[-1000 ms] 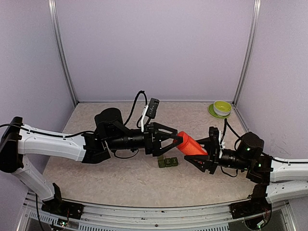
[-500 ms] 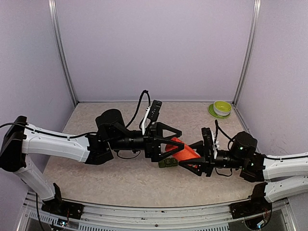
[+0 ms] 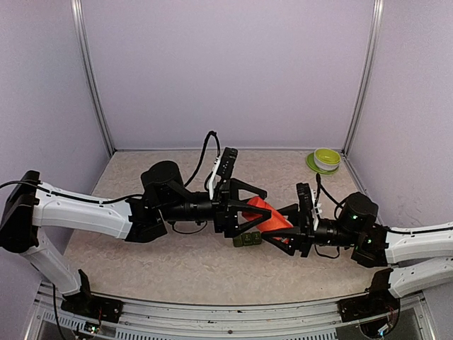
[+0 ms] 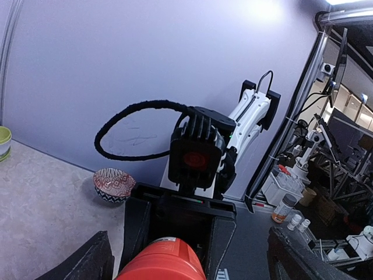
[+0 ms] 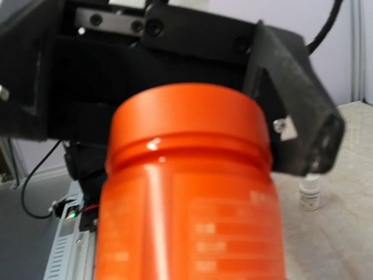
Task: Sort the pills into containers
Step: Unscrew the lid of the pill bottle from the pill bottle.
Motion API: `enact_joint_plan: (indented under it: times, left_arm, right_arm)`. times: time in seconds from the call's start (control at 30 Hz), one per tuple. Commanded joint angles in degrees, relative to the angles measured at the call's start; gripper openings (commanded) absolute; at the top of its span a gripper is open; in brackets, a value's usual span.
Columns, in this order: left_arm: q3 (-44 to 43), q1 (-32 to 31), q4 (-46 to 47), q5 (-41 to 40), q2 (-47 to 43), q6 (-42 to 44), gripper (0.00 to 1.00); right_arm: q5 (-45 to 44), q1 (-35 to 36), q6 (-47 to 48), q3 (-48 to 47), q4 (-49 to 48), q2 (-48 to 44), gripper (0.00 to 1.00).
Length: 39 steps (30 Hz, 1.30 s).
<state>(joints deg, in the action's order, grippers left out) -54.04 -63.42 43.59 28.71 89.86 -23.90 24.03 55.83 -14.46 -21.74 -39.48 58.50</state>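
Nearest us, the strip of dark-green containers (image 3: 247, 240) lies on the desk (image 3: 141, 262). Just above it, our right gripper (image 3: 277, 227) pinches the red-orange bottle (image 3: 265, 218), tilted cap-first toward our left gripper (image 3: 260, 204), whose fingers (image 4: 87, 259) stand spread around the cap (image 4: 163, 262), we judge to twist it off. A green bowl (image 3: 325, 159) sits far back.

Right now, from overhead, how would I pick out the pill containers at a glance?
Look to the middle of the table, where the left hand and right hand meet at the red-orange bottle. Just on its near side lie the containers: a strip of three small dark-green square boxes, far smaller and darker than the bottle.
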Motion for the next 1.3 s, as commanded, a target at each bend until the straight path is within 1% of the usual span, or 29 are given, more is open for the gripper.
enact_joint_plan:
  times: [0.0,0.17,0.3,0.5,0.83,1.03,1.27]
  left_arm:
    - [1.1,-0.6,1.0,-0.3,-1.4,1.9,0.88]
    - [1.5,-0.7,0.3,-1.1,-1.9,2.5,0.88]
    - [2.0,-0.7,0.6,-2.4,-2.3,2.5,0.86]
    - [3.0,-0.2,1.8,-3.7,-2.9,1.4,0.71]
    - [4.1,-0.1,4.1,-3.6,-2.5,-0.7,0.58]
    - [4.1,0.1,5.4,-3.0,-2.1,-2.2,0.45]
    - [3.7,0.1,5.4,-3.2,-2.0,-3.3,0.45]
  right_arm:
    - [-8.3,-0.4,-0.6,-0.3,-0.3,-2.0,0.18]
    - [-10.0,-0.3,-0.2,0.1,0.4,-3.6,0.18]
    - [-9.4,-0.4,0.0,0.1,0.8,-3.9,0.18]
    - [-8.2,-0.4,0.1,0.6,0.3,-3.7,0.18]
    - [-7.3,-0.3,0.5,1.2,0.3,-4.6,0.18]
    - [-7.0,-0.4,0.9,1.9,0.2,-4.8,0.18]
    - [-5.2,-0.4,3.6,1.6,1.4,-3.8,0.18]
